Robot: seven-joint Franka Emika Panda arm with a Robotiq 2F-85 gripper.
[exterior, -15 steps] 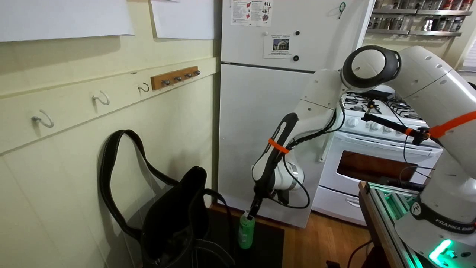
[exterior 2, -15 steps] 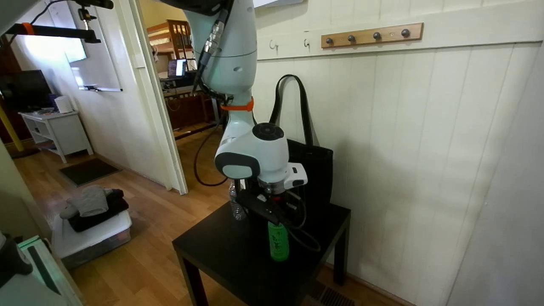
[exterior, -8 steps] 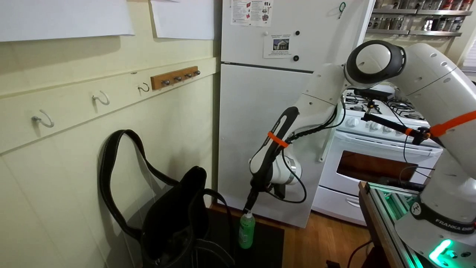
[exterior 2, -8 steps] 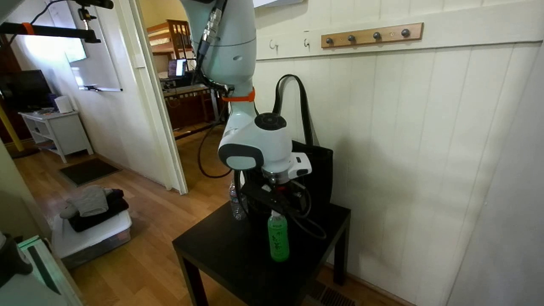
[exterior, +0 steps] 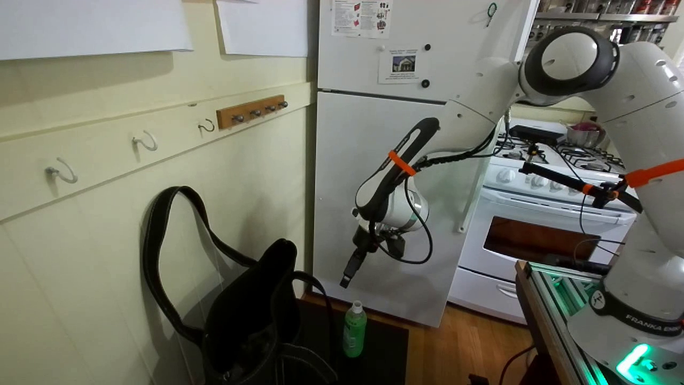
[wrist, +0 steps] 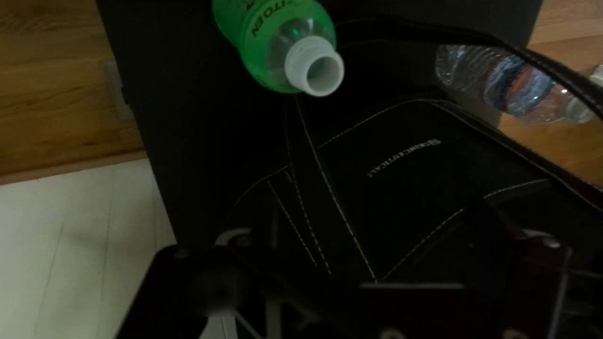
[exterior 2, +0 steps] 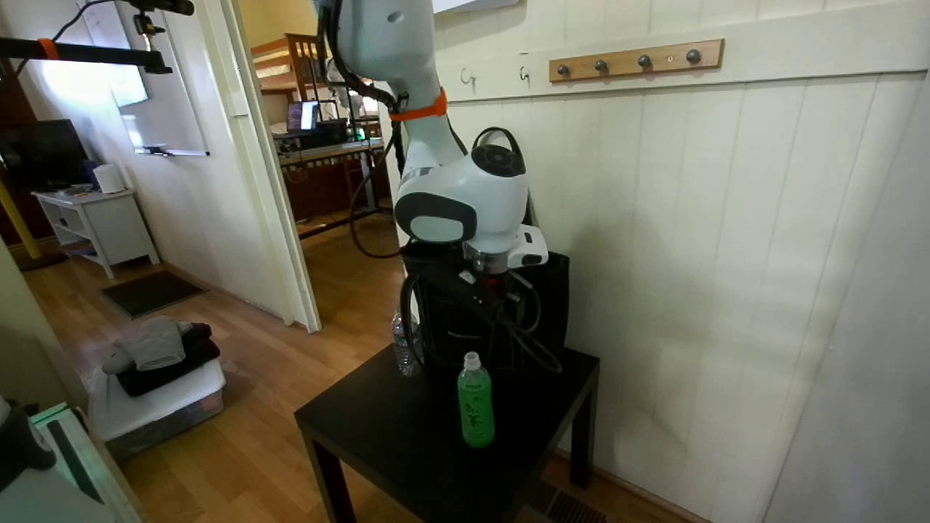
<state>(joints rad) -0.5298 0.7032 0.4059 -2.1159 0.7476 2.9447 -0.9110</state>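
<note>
I hang over a black rectangular table (exterior 2: 385,436) that stands on a honey-coloured wooden floor (exterior: 497,342) by a cream panelled wall (exterior 2: 726,218). In an exterior view a white refrigerator (exterior: 347,160) and a white gas stove (exterior: 545,211) stand behind my white arm (exterior: 569,59). My black 2-finger gripper (exterior: 346,281) is parted, its 2 sides well apart at the bottom of the wrist view. Below it and clear of it, a green plastic bottle with a white neck (exterior: 354,330) stands upright on the table, near a black tote bag with pale stitching (wrist: 410,188).

I read ITO EN on the green bottle and SKINCEUTICALS on the bag's front. The dark characters down the bottle's side are too small for me to make out. A black band (exterior: 630,319) around my white base (exterior: 604,342) shows FRANKA.

I count 2 bottles on the table, the green bottle and 1 clear plastic bottle with a blue and red label (wrist: 513,89) near the bag. The wall bears 1 brown wooden rail (exterior 2: 623,62) with 4 dark round knobs (exterior 2: 644,61) and, in an exterior view, 3 curved hooks (exterior: 74,175). 2 printed sheets (exterior: 403,65) hang on the refrigerator.
</note>
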